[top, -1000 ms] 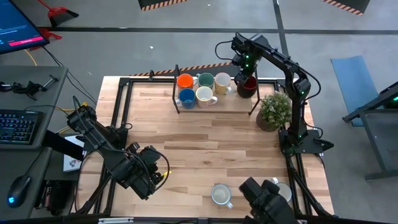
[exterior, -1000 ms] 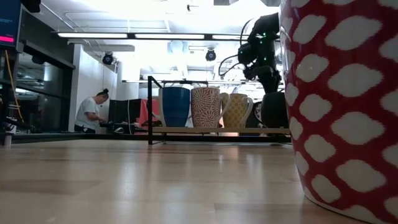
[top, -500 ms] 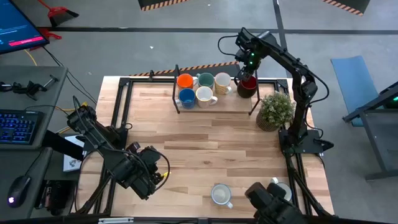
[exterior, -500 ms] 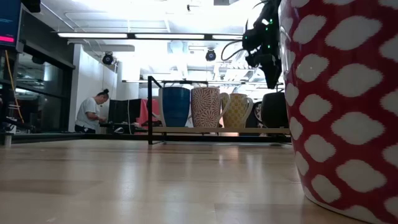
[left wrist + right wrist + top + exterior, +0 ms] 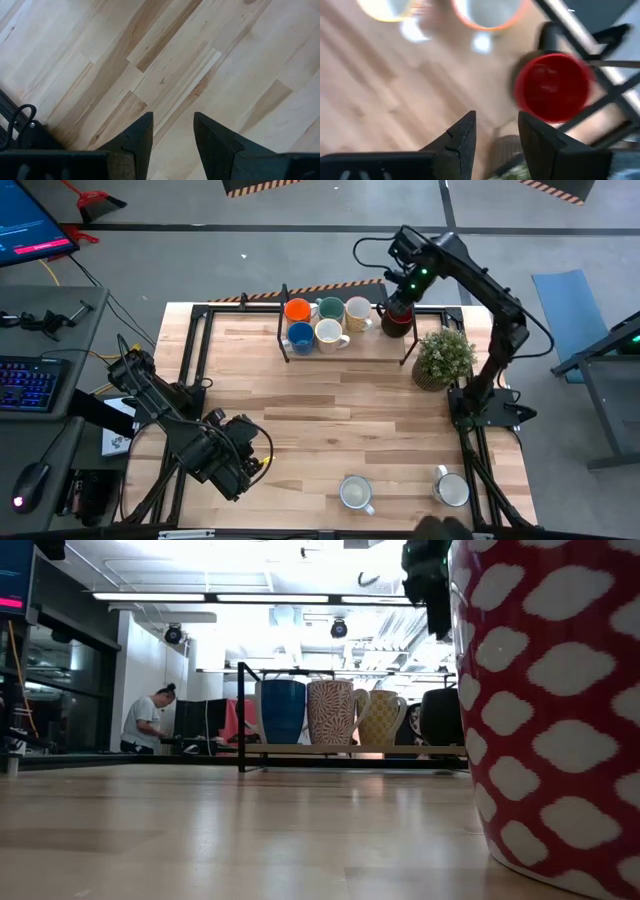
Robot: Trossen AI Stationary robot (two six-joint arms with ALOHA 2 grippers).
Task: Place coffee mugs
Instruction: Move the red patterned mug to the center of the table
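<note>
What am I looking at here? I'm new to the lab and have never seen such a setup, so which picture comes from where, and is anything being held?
Two dark robot arms work at a wooden table. One picture looks straight down from above, one looks level across the tabletop, and two come from cameras on the arms' wrists.

On a low rack at the table's far edge stand the orange mug, the teal-green mug, a cream mug, the blue mug, a white mug and the dark red mug. Two more pale mugs wait at the near edge, and a potted plant stands at the right.

The right hand hangs open above the rack near the dark red mug, holding nothing. The left hand waits open and empty over bare wood at the near left.
</note>
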